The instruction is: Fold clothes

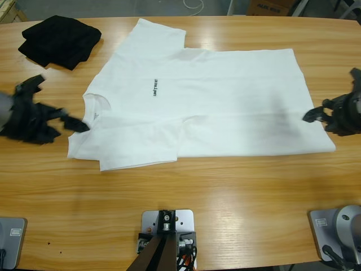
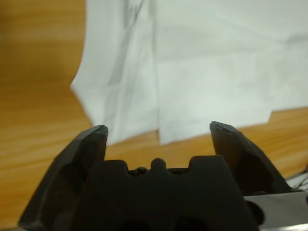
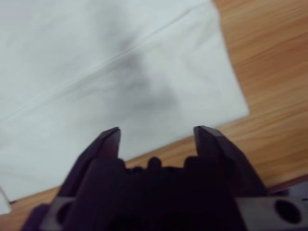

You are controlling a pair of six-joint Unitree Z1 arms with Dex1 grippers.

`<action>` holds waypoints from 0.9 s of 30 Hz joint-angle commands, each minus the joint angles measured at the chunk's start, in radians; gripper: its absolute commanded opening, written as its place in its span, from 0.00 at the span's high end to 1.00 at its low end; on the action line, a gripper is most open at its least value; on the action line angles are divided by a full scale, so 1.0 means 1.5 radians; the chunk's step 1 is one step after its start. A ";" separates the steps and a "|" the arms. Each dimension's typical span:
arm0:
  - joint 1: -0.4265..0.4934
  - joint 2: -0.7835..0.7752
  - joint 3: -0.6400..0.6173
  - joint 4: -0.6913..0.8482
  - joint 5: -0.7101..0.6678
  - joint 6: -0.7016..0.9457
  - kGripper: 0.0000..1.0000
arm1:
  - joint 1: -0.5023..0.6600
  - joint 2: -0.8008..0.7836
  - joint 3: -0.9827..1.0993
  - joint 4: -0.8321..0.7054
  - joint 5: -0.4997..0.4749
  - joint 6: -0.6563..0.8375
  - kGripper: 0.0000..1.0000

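A white T-shirt [image 1: 214, 96] lies on the wooden table [image 1: 169, 186] with its near side folded in, collar to the left, hem to the right, with small dark chest lettering [image 1: 155, 87]. A black garment [image 1: 59, 36] lies folded at the table's far left corner. My left gripper [image 1: 76, 121] is open at the collar-side edge, just beside the shoulder; in the left wrist view the left gripper [image 2: 159, 130] faces the T-shirt's [image 2: 216, 62] sleeve edge. My right gripper [image 1: 315, 113] is open at the hem edge; the right gripper [image 3: 156, 130] points at the T-shirt's [image 3: 96, 72] hem corner.
Bare wood stretches along the front of the table below the shirt. A cardboard box [image 1: 271, 7] and a white cable [image 1: 194, 4] lie beyond the table's far edge.
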 commanded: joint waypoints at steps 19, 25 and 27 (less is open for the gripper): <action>-0.074 0.246 -0.046 0.019 0.063 0.081 1.00 | -0.075 0.162 0.084 -0.178 0.064 -0.043 1.00; -0.074 0.248 -0.049 0.071 0.064 0.077 1.00 | -0.110 0.175 0.092 -0.157 0.087 -0.005 1.00; -0.075 0.228 -0.041 0.100 0.072 0.072 1.00 | -0.123 0.168 0.092 -0.143 0.098 0.008 1.00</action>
